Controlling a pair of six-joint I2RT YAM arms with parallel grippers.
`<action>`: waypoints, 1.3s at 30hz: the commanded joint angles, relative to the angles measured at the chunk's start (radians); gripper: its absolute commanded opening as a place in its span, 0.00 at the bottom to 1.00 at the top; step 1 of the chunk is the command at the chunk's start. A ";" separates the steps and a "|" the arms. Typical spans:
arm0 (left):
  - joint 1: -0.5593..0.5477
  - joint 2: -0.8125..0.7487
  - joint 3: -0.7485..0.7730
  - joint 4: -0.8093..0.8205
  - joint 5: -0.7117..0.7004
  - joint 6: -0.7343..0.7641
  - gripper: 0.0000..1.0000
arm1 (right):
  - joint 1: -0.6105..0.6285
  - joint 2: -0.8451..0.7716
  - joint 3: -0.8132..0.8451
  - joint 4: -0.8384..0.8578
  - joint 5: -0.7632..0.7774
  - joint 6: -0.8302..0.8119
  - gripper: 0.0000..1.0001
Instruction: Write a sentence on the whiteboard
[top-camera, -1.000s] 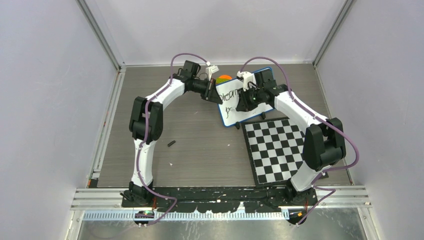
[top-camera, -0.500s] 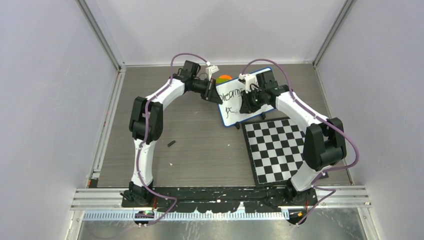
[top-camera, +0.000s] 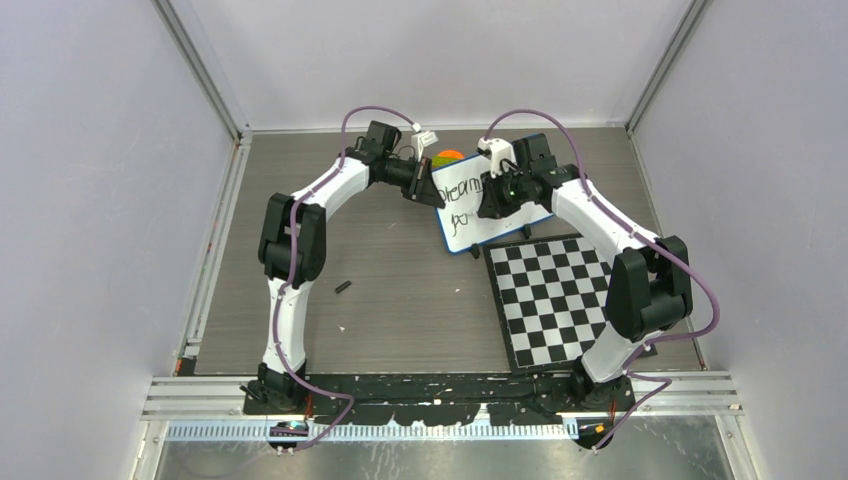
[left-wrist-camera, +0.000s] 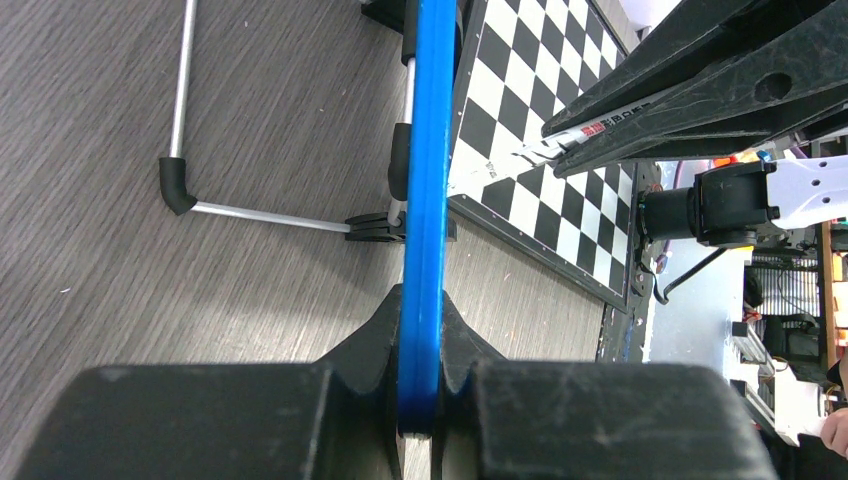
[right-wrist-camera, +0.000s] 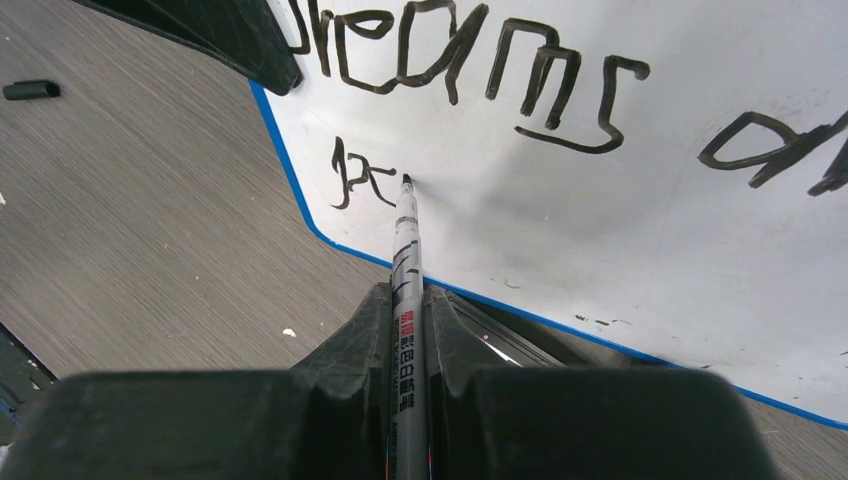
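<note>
While tilted, whiteboard (left-wrist-camera: 425, 150) inside left pincer (left-wrist-camera: 420, 325)

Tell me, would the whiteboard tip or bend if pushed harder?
Probably stiff: the whiteboard has a straight-looking blue rim. Alone it may tip, standing on thin wire legs; the left end effector clamps its rim, likely steadying it.

A fixed camera looked down from high behind the near edge of the table (top-camera: 400, 290), taking in its whole surface. Both wrist cameras worked at close range; all three views shared the whiteboard (top-camera: 470, 232), the left wrist's seeing it edge-on.
</note>
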 joint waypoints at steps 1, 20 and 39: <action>-0.004 0.000 0.018 -0.014 0.002 -0.007 0.00 | 0.016 0.009 0.049 0.052 0.009 0.011 0.00; -0.004 -0.010 0.009 -0.013 0.003 -0.005 0.00 | -0.041 -0.074 -0.001 0.017 -0.045 0.004 0.00; -0.004 -0.010 0.009 -0.008 0.000 -0.007 0.00 | -0.028 0.004 0.029 0.042 -0.042 0.022 0.00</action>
